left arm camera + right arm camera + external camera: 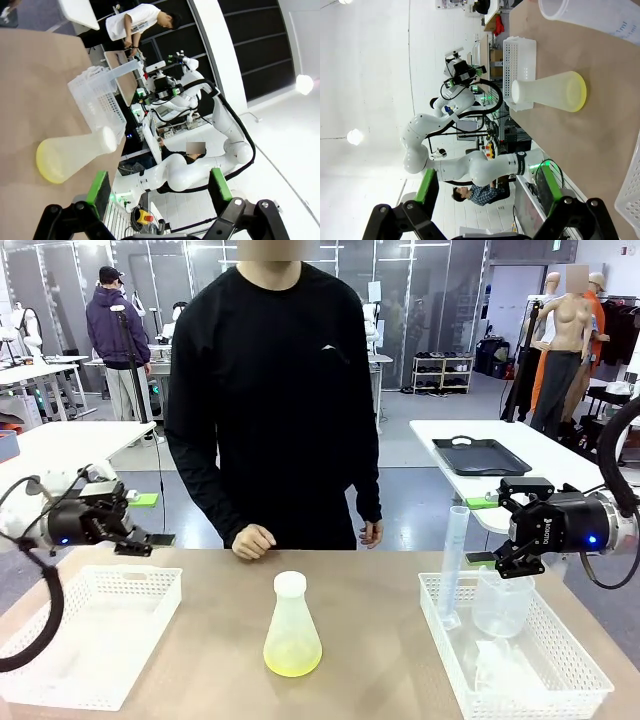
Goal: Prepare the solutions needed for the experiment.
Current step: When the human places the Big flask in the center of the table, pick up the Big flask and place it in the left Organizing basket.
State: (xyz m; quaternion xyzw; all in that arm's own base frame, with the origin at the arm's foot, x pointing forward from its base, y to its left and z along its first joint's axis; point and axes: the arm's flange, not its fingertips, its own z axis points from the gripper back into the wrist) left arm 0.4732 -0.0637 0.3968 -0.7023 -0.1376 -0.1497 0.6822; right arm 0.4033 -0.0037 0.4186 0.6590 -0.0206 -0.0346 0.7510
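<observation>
Left basket (70,680), right basket (578,668) — cylinder (455,565), beaker (502,605)

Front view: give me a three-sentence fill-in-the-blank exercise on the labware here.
The frosted cone-shaped flask with a white cap holds pale ____ liquid.
The tall clear measuring cylinder stands in the white plastic basket on the robot's ____ side.
The left claw and the right claw are both ____.
Missing: yellow-green; right; open.

Flask (80,150) on table (35,85), yellow-green solution (47,169) inside (a little), fingers (100,192) apart
</observation>
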